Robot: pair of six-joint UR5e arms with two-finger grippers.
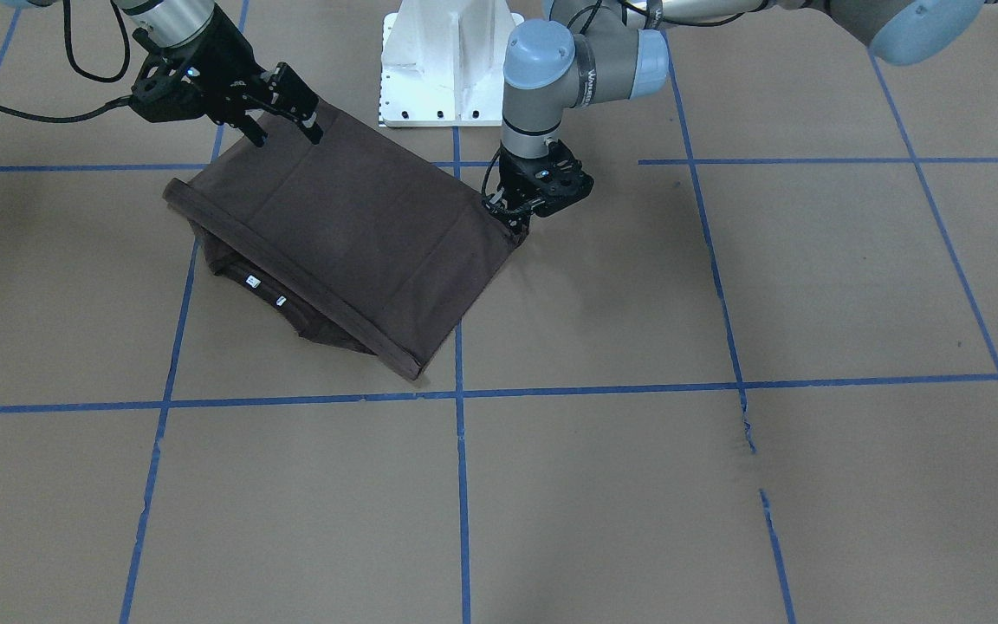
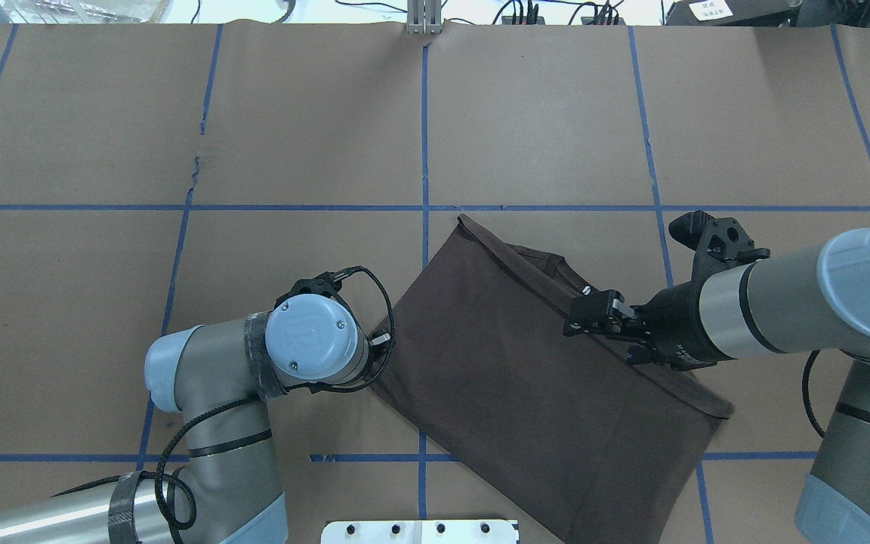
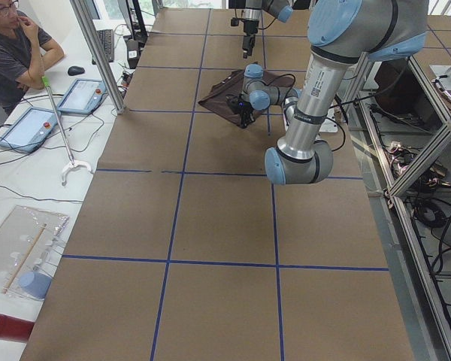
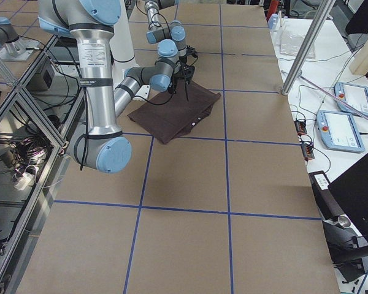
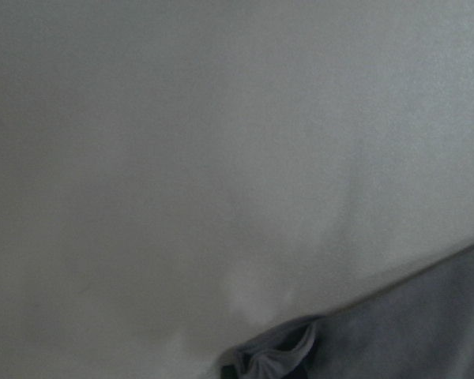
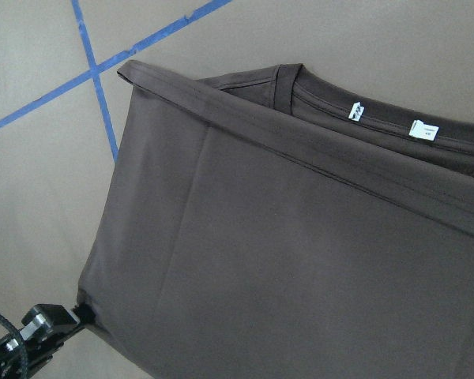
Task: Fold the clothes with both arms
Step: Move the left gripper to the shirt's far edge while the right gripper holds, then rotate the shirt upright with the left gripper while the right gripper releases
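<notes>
Found the T-shirt (image 1: 352, 234) folded over once into a slanted rectangle, flat on the table (image 1: 724, 485) close to the edge nearest the robot and a little to the robot's right of the middle, just in front of the white base (image 1: 447, 61). Noted the stitched hem (image 1: 291, 279) laid across the top on the side away from the robot, with the ribbed collar (image 6: 387, 118) peeking out beyond it and two small white labels (image 6: 355, 112) inside the neck. Saw the right gripper (image 1: 287, 137) over the near corner of the fold on the robot's right, fingers spread wide and gripping nothing; the tips were well above the cloth. Saw the left gripper (image 1: 518, 224) down low at the other near corner, pinched on a small bunch of fabric there, judging by the blurred wrist view. Noted brown paper and a grid of blue tape (image 1: 460, 485) over the whole table. Spotted, in the left side view, a person (image 3: 15, 45) seated beyond the edge opposite the robot, beside two tablets (image 3: 79, 96).
</notes>
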